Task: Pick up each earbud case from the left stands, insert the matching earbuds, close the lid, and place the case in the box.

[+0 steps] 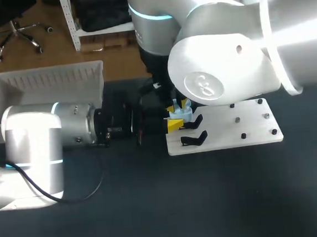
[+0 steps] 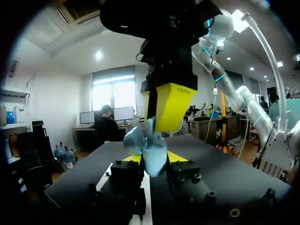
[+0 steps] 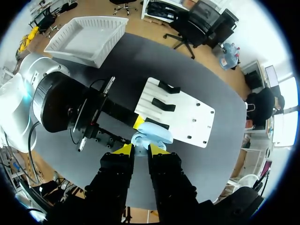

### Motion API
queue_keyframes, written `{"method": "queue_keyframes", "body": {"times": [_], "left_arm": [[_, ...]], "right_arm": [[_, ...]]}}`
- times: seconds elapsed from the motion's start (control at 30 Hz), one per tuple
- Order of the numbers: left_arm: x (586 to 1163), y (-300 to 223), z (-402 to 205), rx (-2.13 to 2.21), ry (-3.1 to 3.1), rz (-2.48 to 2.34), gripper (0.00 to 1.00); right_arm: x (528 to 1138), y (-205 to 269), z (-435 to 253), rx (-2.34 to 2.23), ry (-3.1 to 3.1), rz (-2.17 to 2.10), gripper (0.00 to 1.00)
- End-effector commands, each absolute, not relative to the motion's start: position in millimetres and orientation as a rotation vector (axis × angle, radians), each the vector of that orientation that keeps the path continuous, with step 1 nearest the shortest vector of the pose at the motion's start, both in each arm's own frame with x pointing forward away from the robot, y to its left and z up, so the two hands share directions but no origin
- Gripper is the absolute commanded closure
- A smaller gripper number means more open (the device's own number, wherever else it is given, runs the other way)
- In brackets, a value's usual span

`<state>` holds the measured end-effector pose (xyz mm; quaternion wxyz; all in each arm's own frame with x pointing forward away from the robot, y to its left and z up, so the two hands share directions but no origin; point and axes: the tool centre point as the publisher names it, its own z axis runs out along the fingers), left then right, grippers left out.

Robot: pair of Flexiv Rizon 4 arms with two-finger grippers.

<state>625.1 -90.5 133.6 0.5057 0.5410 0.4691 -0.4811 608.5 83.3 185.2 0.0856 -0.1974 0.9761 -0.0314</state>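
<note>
A light blue earbud case (image 2: 151, 157) with its lid (image 2: 133, 137) swung open sits between the yellow tips of my left gripper (image 2: 151, 160), which is shut on its body. My right gripper (image 3: 140, 149) comes down from above, its tips closed on an earbud it is putting into the case; one of its yellow fingers (image 2: 172, 107) hangs right over the case. In the head view the case (image 1: 180, 114) floats just left of the white stand board (image 1: 231, 129), with my left gripper (image 1: 175, 125) at its left side and my right gripper (image 1: 180, 105) above. One light blue earbud is visible.
Three black stands (image 1: 194, 139) sit on the board's left end, with small black pegs (image 1: 243, 136) further right. A white box (image 1: 44, 87) stands at the table's back left. My right arm's large joint (image 1: 220, 63) hides much of the table's middle back.
</note>
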Motion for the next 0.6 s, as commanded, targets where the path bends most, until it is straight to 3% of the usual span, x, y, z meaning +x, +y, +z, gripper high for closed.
{"method": "queue_keyframes", "body": {"times": [0.03, 0.6], "left_arm": [[623.6, -90.8, 132.6, 1.300, 1.129, -1.154, 1.00], [623.6, -90.8, 132.6, 1.300, 1.129, -1.154, 1.00]], "right_arm": [[607.6, 82.4, 183.7, -0.585, 2.904, -0.095, 1.00], [606.3, 84.4, 178.5, -0.608, 2.907, -0.098, 1.00]]}}
